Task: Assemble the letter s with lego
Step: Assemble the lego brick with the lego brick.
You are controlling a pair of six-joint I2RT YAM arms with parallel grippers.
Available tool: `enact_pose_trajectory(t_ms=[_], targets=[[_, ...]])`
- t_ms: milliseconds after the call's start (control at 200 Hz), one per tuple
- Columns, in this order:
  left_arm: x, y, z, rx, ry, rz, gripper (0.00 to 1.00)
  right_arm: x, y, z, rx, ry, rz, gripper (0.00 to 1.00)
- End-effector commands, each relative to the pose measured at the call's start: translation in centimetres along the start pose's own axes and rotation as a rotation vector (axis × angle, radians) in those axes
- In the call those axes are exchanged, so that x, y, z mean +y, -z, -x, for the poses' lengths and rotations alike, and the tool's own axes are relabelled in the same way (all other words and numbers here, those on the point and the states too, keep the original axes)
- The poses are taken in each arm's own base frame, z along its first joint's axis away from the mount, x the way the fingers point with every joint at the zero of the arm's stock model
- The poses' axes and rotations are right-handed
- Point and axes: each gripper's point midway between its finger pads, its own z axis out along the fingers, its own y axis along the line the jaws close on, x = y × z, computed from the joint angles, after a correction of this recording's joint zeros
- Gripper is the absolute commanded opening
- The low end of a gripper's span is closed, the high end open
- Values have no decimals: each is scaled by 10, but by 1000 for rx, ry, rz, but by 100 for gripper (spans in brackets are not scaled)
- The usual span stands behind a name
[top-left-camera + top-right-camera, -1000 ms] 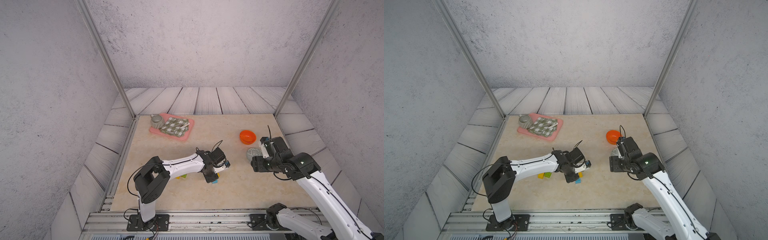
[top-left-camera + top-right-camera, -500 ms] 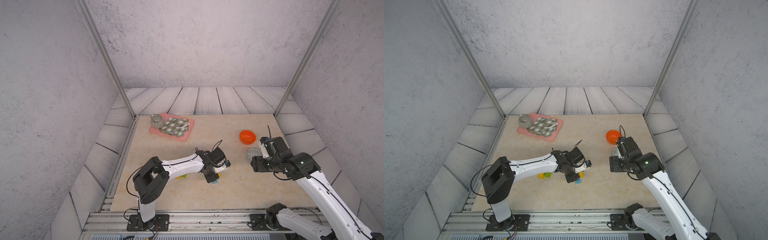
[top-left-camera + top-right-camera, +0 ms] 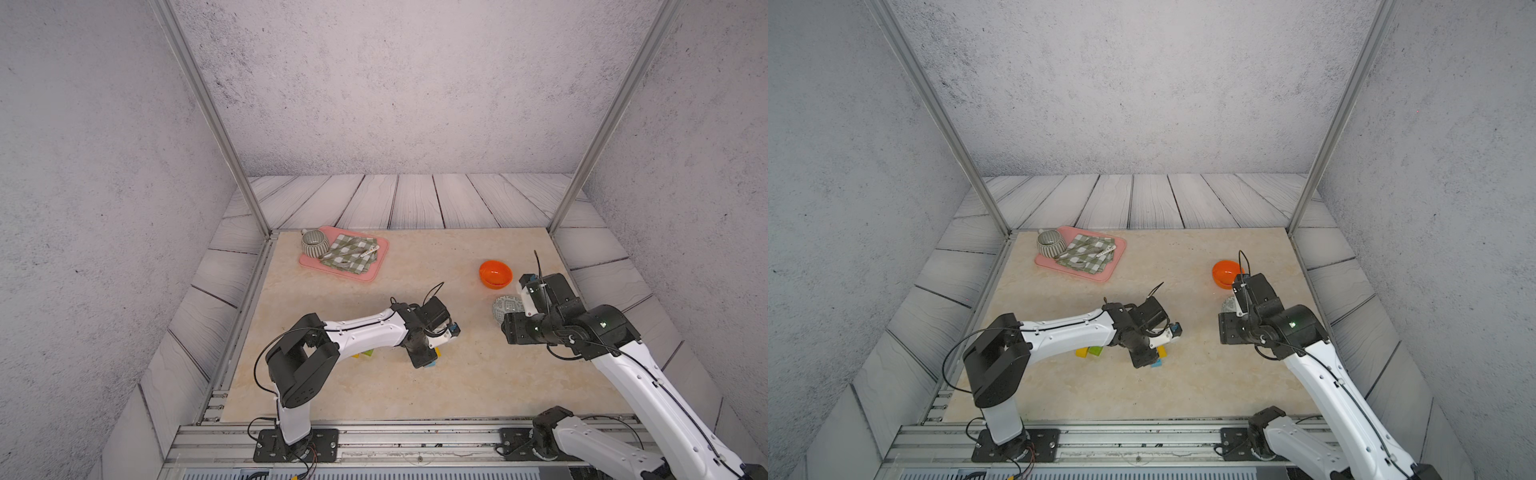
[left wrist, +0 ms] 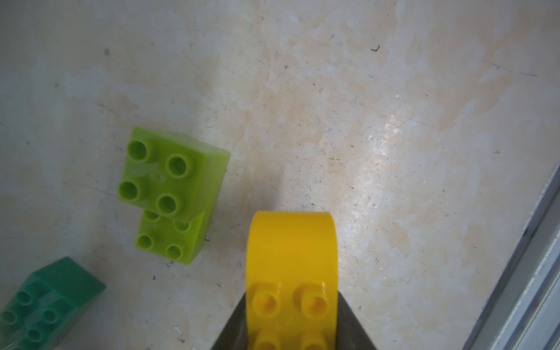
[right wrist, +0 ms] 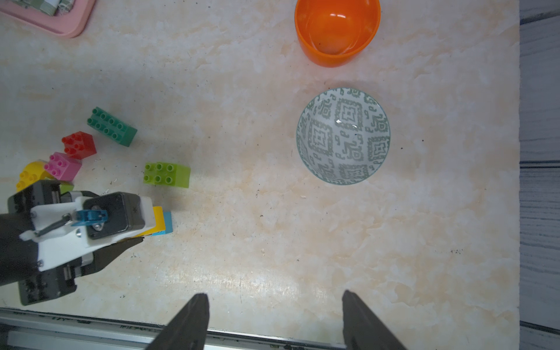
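My left gripper (image 4: 291, 303) is shut on a yellow lego brick (image 4: 291, 248) with a rounded end, low over the table's middle front. In the right wrist view the same yellow brick (image 5: 159, 221) has a blue brick (image 5: 167, 222) right against it. Two stacked lime bricks (image 4: 172, 178) and a dark green brick (image 4: 45, 306) lie nearby. Red (image 5: 78, 145), pink (image 5: 62, 165) and another yellow brick (image 5: 30, 174) sit in a cluster behind the left gripper (image 5: 91, 218). My right gripper (image 5: 274, 303) hangs open and empty above the table's right side.
A patterned bowl (image 5: 342, 136) and an orange bowl (image 5: 336, 27) stand at the right. A pink tray (image 3: 374, 272) with a checked cloth and a striped cup sits at the back left. The metal front rail (image 3: 374, 432) borders the table.
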Motion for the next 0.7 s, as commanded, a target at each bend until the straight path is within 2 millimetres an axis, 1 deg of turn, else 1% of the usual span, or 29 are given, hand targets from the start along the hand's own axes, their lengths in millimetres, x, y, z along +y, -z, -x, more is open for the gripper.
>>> enact_pose_trajectory(t_ms=[0,210,380,691], targets=[[-4,-9,-6,24,-5,-19,0,0,-1,-4,14,4,1,73],[-4,-16,-9,37,-7,-23,0,0,-1,-4,14,6,5,73],[-4,-21,-16,64,-27,-26,0,0,-1,-5,14,6,4,73],[-7,-20,-24,82,-84,-42,0,0,-2,-5,15,4,8,73]])
